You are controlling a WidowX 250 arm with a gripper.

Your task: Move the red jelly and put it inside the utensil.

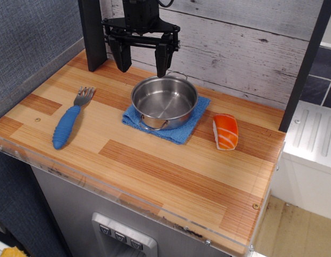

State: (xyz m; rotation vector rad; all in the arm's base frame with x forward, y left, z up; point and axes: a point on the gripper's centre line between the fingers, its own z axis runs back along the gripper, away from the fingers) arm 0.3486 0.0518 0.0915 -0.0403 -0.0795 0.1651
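Note:
The red jelly (pixel 225 131) is a small orange-red block with pale stripes and a white underside. It lies on the wooden table to the right of the pot. The utensil (pixel 164 101) is a round shiny steel pot with wire loop handles, empty, standing on a blue cloth (pixel 182 128). My gripper (pixel 142 65) hangs open and empty above the table, behind and to the left of the pot, far from the jelly.
A fork with a blue handle (pixel 70 121) lies at the left. A dark post (pixel 92 35) stands at the back left and another (pixel 307 67) at the right edge. The wooden table (pixel 170 176) has a clear plastic lip at the front.

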